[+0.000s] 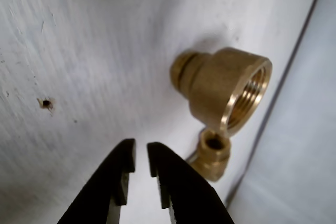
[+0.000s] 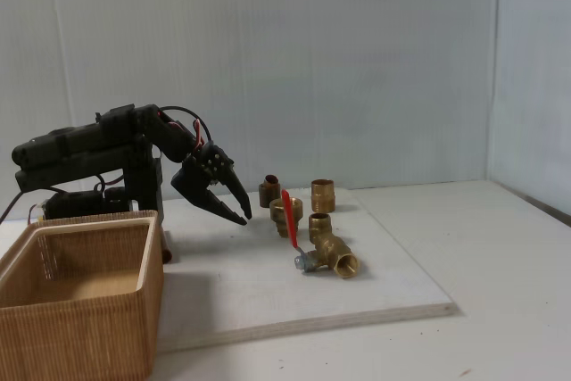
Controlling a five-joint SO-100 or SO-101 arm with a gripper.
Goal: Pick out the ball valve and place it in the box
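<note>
Box foreground | pincer slightly parted (empty) | brass fittings crowd ball valve

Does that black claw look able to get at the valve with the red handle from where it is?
Probably yes. The gripper hangs just left of the ball valve, jaws slightly apart and empty, with bare board between them. Brass fittings crowd behind the valve, so it may bump one.

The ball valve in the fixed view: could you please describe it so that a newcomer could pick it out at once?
Start at the white board on the table, right of the tan box. Among the cluster of brass fittings near the board's middle, the ball valve lies closest to the front edge. It alone carries a thin red lever handle and a small silver end.
</note>
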